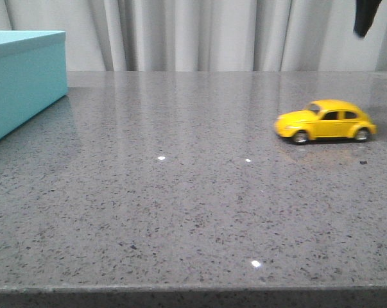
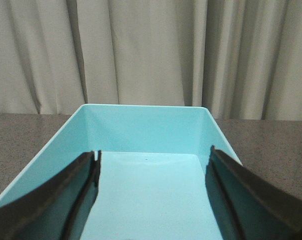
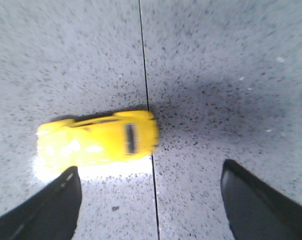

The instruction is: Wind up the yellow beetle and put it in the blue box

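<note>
Front view takes in the biggest thing first: the blue box [image 1: 23, 80], a matte turquoise block at the far left of the surface [image 1: 180, 212], cut off by the frame edge. Left wrist view looks across into it, showing it open-topped and bare inside, with the left gripper [image 2: 153, 200] poised just above the interior, its jaws spread wide and holding nothing; I judge it waits there because the box is where the toy must end up. Well apart from the box, toward the right side of the surface, stands the yellow beetle [image 1: 326, 120] on its four wheels, side-on to the front camera with its nose pointing left (nothing touches it). Right wrist view looks down on its roof from above, with the right gripper [image 3: 151, 200] hanging over the surface, jaws wide and empty, the car nearer the one finger than centred between them; that placement reads as an approach for the grasp, so the winding has probably not begun. A thin dark seam [image 3: 146, 100] in the speckled grey stone runs just past the car's end. Only a dark scrap of the right arm [image 1: 366, 16] shows at the front view's top corner. Pale pleated curtains [image 1: 199, 35] close off the room behind.
</note>
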### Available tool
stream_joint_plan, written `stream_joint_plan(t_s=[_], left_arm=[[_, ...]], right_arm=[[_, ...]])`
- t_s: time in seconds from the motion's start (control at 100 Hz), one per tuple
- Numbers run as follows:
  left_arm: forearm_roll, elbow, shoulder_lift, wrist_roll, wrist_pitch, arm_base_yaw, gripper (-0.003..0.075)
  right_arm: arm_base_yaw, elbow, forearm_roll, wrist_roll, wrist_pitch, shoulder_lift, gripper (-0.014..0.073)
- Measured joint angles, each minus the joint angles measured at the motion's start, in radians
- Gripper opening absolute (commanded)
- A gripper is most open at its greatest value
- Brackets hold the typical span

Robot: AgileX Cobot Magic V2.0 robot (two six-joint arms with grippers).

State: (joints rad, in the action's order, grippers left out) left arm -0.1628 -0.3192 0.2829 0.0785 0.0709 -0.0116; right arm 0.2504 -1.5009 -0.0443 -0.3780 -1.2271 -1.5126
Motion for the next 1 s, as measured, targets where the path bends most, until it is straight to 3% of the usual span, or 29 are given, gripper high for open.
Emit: stream_joint_plan(t_s=[0.21, 0.47, 0.71, 1.0], left_arm=[[0.000, 0.000, 0.000, 0.000, 0.000, 0.000, 0.0443], [0.004, -0.005, 0.014, 0.000, 0.008, 0.000, 0.0443], [0.038, -0.120, 0.117, 0.040, 0.149, 0.000, 0.0443], [0.028, -0.394, 0.338, 0.219, 0.387, 0.009, 0.0444]], right_arm=[[0.000, 0.079, 0.002, 0.014, 0.049, 0.106, 0.0570], [0.055, 0.234, 0.003, 0.022, 0.219, 0.193, 0.0570], [0.142, 0.265, 0.007, 0.024, 0.321, 0.220, 0.0570], [0.178, 0.265, 0.008, 0.024, 0.342, 0.220, 0.0570]])
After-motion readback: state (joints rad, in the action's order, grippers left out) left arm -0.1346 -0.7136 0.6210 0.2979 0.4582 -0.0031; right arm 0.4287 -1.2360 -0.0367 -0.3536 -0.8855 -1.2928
